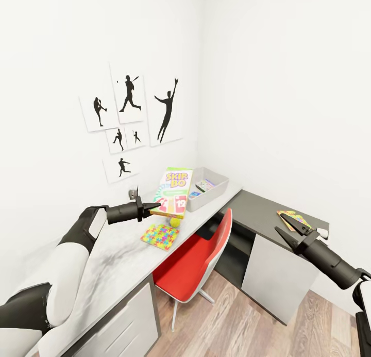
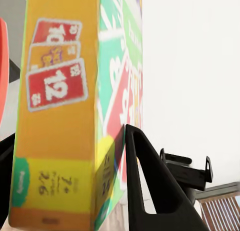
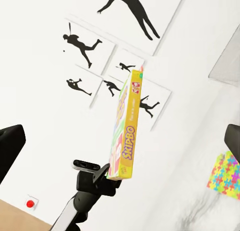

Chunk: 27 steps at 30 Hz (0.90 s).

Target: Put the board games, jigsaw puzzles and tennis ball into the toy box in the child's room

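Two small game boxes point(image 1: 205, 185) lie inside the grey toy box point(image 1: 218, 185) at the far end of the white table point(image 1: 116, 259), their print too small to read. The left gripper point(image 1: 152, 207) is clamped on the corner of a big green-topped board game point(image 1: 173, 191), lifted above the table beside the toy box. The left wrist view shows its orange side with red number cards point(image 2: 55, 86) against one black finger point(image 2: 150, 186). A tennis ball point(image 1: 175, 222) sits half hidden behind the held board game, just beyond one jigsaw puzzle point(image 1: 160, 236). The other puzzle point(image 1: 292, 218) lies on the dark side cabinet point(image 1: 257, 207), partly covered by the right gripper point(image 1: 285, 226), whose fingers stand apart.
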Tool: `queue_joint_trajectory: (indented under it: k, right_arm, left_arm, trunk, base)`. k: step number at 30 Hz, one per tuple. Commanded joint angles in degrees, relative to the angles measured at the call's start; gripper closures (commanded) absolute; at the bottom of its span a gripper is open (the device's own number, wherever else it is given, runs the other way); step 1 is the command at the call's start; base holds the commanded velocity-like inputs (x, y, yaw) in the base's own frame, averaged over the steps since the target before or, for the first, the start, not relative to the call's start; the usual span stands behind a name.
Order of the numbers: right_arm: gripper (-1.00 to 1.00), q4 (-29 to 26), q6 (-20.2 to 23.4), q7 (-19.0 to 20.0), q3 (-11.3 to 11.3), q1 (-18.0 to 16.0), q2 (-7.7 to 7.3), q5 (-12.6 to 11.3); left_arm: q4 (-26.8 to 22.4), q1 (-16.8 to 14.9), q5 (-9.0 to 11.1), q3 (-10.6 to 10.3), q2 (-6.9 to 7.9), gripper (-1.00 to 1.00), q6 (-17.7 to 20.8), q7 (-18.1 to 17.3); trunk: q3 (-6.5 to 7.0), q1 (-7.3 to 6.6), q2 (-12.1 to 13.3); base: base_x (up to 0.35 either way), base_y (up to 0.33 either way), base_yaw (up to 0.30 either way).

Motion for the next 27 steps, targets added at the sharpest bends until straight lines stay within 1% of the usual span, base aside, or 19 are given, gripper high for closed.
queue_joint_trajectory:
  k: [1,3,6,10,12,19,24,27]
  right_arm:
    - [-1.00,0.0,0.3,0.4,-0.1,-0.1,-0.03,0.4]
    - [-1.00,0.0,0.4,0.3,-0.1,-0.1,-0.07,0.5]
    - [-1.00,0.0,0.9,-0.5,-0.1,-0.1,-0.54,0.8]
    - [-1.00,0.0,1.3,-3.6,0.0,-0.1,-1.56,1.7]
    - [-1.00,0.0,1.3,-4.4,0.0,-0.1,-1.74,1.7]
    - [-1.00,0.0,1.4,-5.2,0.0,-0.1,-1.84,1.9]
    - [-1.00,-0.1,1.4,-5.4,0.1,-0.2,-1.91,2.0]
    - [-1.00,-0.2,1.4,-5.8,0.1,-0.4,-2.40,2.1]
  left_arm:
    - [0.0,-0.1,-0.2,0.2,-0.04,1.00,0.2,-0.3]
    - [0.0,-0.1,-0.2,0.2,-0.06,1.00,0.2,-0.4]
    - [0.0,0.0,-0.2,0.2,-0.10,1.00,0.1,-0.6]
    - [0.0,0.0,-0.2,0.2,-0.19,1.00,0.0,-0.5]
    - [0.0,0.0,-0.2,0.2,-0.26,1.00,0.0,-0.5]
    - [0.0,-0.1,-0.3,0.2,-0.50,1.00,-0.1,0.0]
    - [0.0,-0.1,-0.3,0.1,-0.54,1.00,-0.1,0.1]
    - [0.0,-0.1,-0.4,0.1,-0.73,1.00,-0.1,0.3]
  trunk:
    - [-0.13,0.04,-0.1]
    - [-0.13,0.04,-0.1]
    - [-0.13,0.04,-0.1]
    - [-0.13,0.04,-0.1]
    - [-0.13,0.04,-0.1]
    - [-0.13,0.04,-0.1]
    - [-0.13,0.04,-0.1]
    - [-0.13,0.04,-0.1]
  base:
    - [0.000,0.000,0.000]
    - [0.000,0.000,0.000]
    - [0.000,0.000,0.000]
    - [0.013,0.000,0.000]
    - [0.134,0.000,0.000]
    - [0.278,-0.011,0.000]
    - [0.297,-0.164,0.000]
    - [0.287,-0.210,0.000]
